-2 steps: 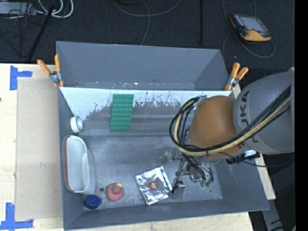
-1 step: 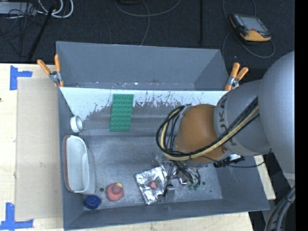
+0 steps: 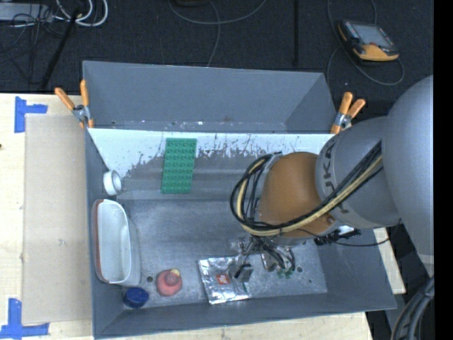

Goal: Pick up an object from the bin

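A crumpled silver foil packet (image 3: 224, 280) with a small red mark lies flat on the bin floor near the front wall. My gripper (image 3: 245, 268) hangs low over the packet's right edge, under the orange wrist cover, and its dark tip overlaps the foil. A small green scrap (image 3: 284, 273) lies just to the gripper's right. Whether anything is gripped is hidden by the wrist.
A red-orange round toy (image 3: 169, 282) and a blue cap (image 3: 135, 297) lie at the front left. Along the left wall stands a white oblong dish (image 3: 113, 241), with a white cap (image 3: 112, 182) behind it. A green studded plate (image 3: 178, 165) leans on the back slope.
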`<state>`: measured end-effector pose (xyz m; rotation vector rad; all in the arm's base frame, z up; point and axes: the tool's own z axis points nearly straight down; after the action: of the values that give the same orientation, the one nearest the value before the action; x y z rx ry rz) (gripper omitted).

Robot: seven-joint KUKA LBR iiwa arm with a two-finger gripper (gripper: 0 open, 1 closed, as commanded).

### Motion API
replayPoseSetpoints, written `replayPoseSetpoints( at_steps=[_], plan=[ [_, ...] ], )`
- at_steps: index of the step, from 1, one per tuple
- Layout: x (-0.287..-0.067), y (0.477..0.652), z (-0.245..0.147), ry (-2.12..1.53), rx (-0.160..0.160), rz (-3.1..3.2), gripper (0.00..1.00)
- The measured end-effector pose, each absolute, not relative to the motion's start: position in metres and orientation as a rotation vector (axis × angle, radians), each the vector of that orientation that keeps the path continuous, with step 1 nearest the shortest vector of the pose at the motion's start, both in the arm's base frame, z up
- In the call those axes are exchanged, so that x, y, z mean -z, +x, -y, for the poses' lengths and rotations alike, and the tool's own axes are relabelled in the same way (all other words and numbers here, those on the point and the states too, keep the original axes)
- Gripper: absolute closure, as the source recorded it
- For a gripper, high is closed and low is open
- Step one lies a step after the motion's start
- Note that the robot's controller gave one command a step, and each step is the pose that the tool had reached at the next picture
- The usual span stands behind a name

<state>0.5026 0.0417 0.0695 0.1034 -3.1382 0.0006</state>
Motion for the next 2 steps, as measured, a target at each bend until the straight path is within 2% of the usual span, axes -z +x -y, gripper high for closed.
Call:
replayPoseSetpoints(
  at_steps=[1,2],
  plan=[
    [-0.1853,0.4858,-0.0334,0.175,-0.001,3.143,1.0],
    [-0.181,0.4849,-0.0339,0.179,0.0,3.136,0.0]
  ],
)
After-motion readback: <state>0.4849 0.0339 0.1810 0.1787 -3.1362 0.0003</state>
